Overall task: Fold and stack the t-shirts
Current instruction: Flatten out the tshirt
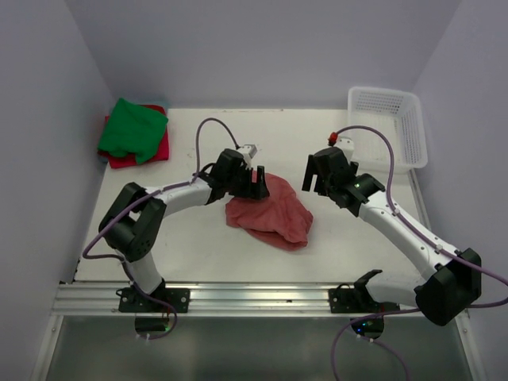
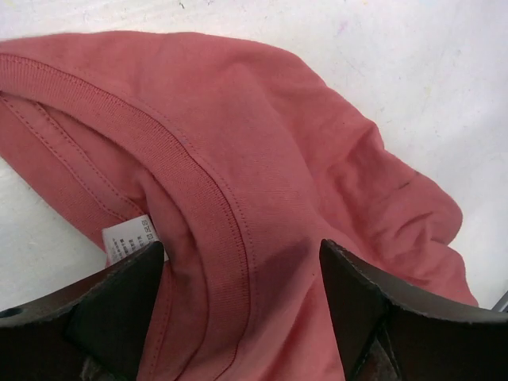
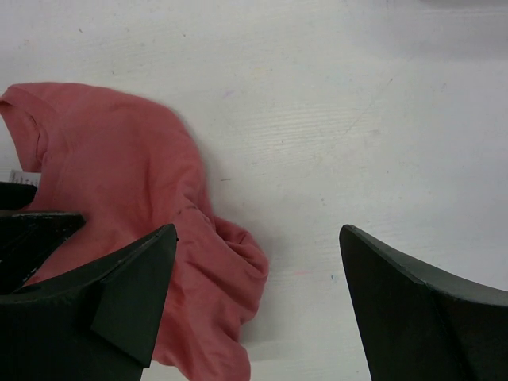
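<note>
A faded brick-red t-shirt (image 1: 270, 210) lies crumpled in the middle of the table. My left gripper (image 1: 255, 182) is at its back left edge. In the left wrist view, the left gripper (image 2: 242, 254) stands open with its fingers on either side of the shirt's ribbed collar (image 2: 198, 198), next to the white label (image 2: 131, 238). My right gripper (image 1: 312, 181) hangs open just right of the shirt. In its own view, the right gripper (image 3: 258, 232) is over the cloth's bunched edge (image 3: 230, 270) and bare table. A green t-shirt (image 1: 131, 127) lies folded on a red-pink one (image 1: 152, 153) at the back left.
A white mesh basket (image 1: 413, 119) stands at the back right corner. Grey walls close in the table on the left, back and right. A metal rail (image 1: 238, 298) with both arm bases runs along the near edge.
</note>
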### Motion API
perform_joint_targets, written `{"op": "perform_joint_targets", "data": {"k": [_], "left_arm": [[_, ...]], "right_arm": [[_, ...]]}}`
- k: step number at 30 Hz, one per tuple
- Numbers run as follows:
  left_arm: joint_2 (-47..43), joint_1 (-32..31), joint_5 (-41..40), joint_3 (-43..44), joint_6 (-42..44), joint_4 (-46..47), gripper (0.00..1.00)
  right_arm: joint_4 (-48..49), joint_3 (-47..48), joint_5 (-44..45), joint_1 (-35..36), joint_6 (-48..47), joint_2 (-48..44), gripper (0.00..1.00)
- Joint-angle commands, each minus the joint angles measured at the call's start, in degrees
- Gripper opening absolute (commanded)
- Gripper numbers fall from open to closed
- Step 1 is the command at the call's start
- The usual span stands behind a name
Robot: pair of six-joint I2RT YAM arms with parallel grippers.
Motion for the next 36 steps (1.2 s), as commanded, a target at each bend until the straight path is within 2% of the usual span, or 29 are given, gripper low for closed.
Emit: {"op": "perform_joint_targets", "data": {"k": [1,5,6,8,9,11,12,15,19,23,31,36], "left_arm": [[1.8,0.2,1.9,-0.6,-0.8,4.3,0.82],[2.4,0.2,3.5,-0.4,-0.1,7.9,0.67],[2.2,0.2,3.7,-0.4,0.0,8.1,0.58],[1.3,0.2,4.8,0.3,0.6,7.9,0.47],[0.9,0.1,5.1,0.5,0.8,7.8,0.35],[-1.3,0.0,5.2,1.1,1.4,6.8,0.23],[-2.3,-0.1,4.8,1.5,1.7,5.9,0.12],[-7.5,-0.5,2.2,3.8,2.9,1.9,0.00],[-14.5,-0.5,-2.9,9.6,4.9,-4.4,0.00],[-18.1,-0.5,-4.2,17.4,6.4,-11.9,0.00],[-19.2,-0.5,-3.5,34.2,8.8,-20.1,0.02],[-19.2,-0.5,-7.3,45.1,11.3,-26.8,0.04]], "right_arm": [[0.2,-0.1,1.1,-0.2,1.7,-0.5,0.87],[0.6,-1.1,1.0,-0.2,1.6,-1.0,0.86],[0.7,-1.3,1.1,-0.3,1.5,-1.1,0.86],[1.1,-1.8,1.0,-0.3,1.4,-1.0,0.85],[1.1,-1.9,0.9,-0.3,1.4,-0.7,0.85],[1.4,-2.2,0.9,-0.3,1.4,-0.6,0.85],[1.5,-2.4,1.0,-0.3,1.3,-0.2,0.85],[1.7,-2.5,1.3,-0.6,1.3,0.3,0.85],[2.8,-3.3,1.0,-1.6,1.2,1.4,0.85],[5.5,-4.4,0.1,-2.2,1.1,3.6,0.85],[12.0,-4.2,-4.9,-3.5,0.2,11.7,0.86],[14.7,-1.3,-7.9,-4.0,-0.3,16.6,0.86]]}}
